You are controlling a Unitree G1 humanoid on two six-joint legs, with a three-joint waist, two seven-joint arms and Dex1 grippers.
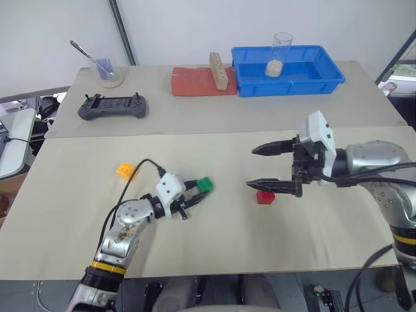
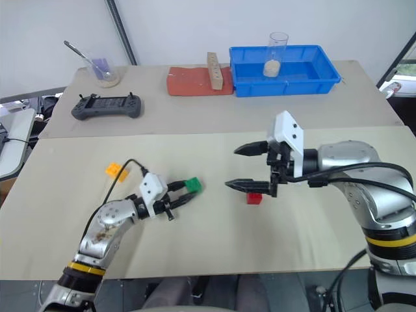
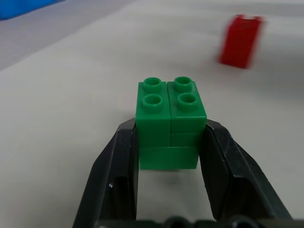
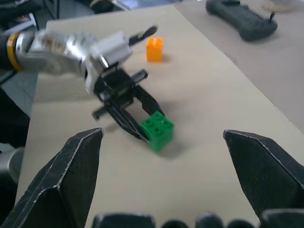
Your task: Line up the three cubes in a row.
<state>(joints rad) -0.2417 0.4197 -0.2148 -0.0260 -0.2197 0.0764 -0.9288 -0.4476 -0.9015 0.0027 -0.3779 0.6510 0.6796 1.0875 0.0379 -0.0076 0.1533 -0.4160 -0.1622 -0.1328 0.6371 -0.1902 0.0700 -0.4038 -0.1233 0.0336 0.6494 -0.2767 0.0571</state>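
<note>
My left gripper point(image 1: 198, 188) is shut on the green cube point(image 1: 204, 184), low over the tan table near its middle. In the left wrist view the studded green cube point(image 3: 170, 118) sits squeezed between both black fingers. The orange-yellow cube point(image 1: 126, 171) lies on the table to the left, behind my left arm. The red cube point(image 1: 265, 196) rests on the table right of the green one. My right gripper point(image 1: 251, 168) hovers just above and left of the red cube, pointing left, its jaws wide open and empty.
At the back stand a blue tray point(image 1: 331, 81) with a glass cup point(image 1: 281, 55) in it, a red mat point(image 1: 195, 83) with a tall wooden block point(image 1: 218, 70), a grey controller point(image 1: 112, 107) and a beaker point(image 1: 107, 70) with a spoon.
</note>
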